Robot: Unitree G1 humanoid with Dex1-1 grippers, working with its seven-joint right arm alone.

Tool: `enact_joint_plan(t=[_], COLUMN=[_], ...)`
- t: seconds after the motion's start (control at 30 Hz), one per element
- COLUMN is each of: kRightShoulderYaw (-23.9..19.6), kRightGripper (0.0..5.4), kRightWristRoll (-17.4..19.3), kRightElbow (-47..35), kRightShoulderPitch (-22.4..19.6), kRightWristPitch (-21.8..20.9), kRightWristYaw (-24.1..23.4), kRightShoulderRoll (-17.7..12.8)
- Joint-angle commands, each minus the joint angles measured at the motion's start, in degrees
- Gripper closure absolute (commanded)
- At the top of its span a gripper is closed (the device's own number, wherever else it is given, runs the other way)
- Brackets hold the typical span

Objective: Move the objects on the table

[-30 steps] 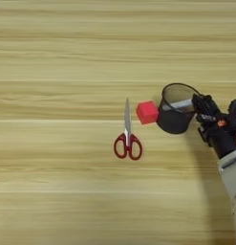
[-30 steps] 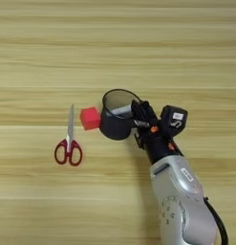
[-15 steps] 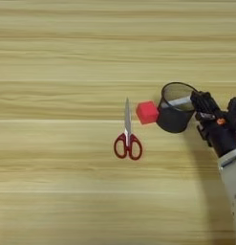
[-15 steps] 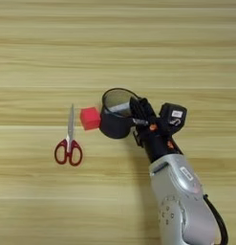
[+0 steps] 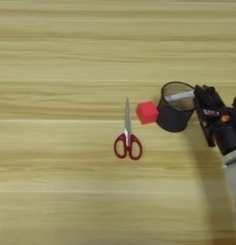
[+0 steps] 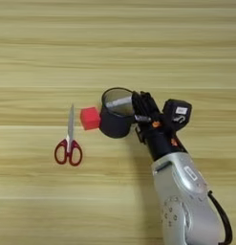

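The round black wire-mesh pen cup (image 5: pixel 175 114) (image 6: pixel 114 123) stands on the light wooden table (image 5: pixel 52 57), right of centre. The slim grey-white marker (image 5: pixel 179 96) (image 6: pixel 120 102) lies slanted across the cup's mouth. Its left end is inside the rim and its right end is between my fingers; its black cap is hidden there. My right gripper (image 5: pixel 201 101) (image 6: pixel 140 107) hovers at the cup's right rim, shut on the marker. The silver forearm (image 6: pixel 184 191) runs down to the bottom edge.
A small red cube (image 5: pixel 147 112) (image 6: pixel 90 118) sits against the cup's left side. Red-handled scissors (image 5: pixel 127 139) (image 6: pixel 69 143) lie further left, blades pointing away from me.
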Motion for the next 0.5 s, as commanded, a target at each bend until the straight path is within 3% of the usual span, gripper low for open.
enact_joint_plan(t=[0.03,0.5], kRightShoulderYaw=[-0.42,-1.62], kRightGripper=[4.71,4.71], kRightWristRoll=[0.12,0.90], kRightElbow=[-3.43,-8.61], kRightShoulderPitch=[-1.44,-0.79], kRightWristPitch=[-1.29,0.19], kRightWristYaw=[-0.30,-1.45], kRightShoulderRoll=[-1.60,-2.69])
